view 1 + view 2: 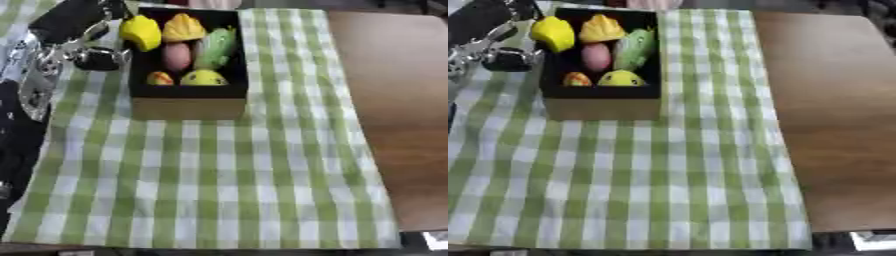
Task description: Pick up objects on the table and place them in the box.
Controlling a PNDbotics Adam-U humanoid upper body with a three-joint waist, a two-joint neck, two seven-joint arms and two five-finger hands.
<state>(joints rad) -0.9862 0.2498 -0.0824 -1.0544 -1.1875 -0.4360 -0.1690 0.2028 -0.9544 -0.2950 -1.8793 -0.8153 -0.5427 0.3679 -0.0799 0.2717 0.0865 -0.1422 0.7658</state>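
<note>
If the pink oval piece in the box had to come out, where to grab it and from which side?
Pinch the pink oval piece across its narrow width, coming straight down from above. It lies lengthwise in the black-lined box, hemmed by the green piece and the yellow scalloped piece, so only its top and left side are open.

Left hand (87, 47) blurred beside the box (188, 107); fingers open. Left arm cut off at the left edge. Small items inside indistinct.
</note>
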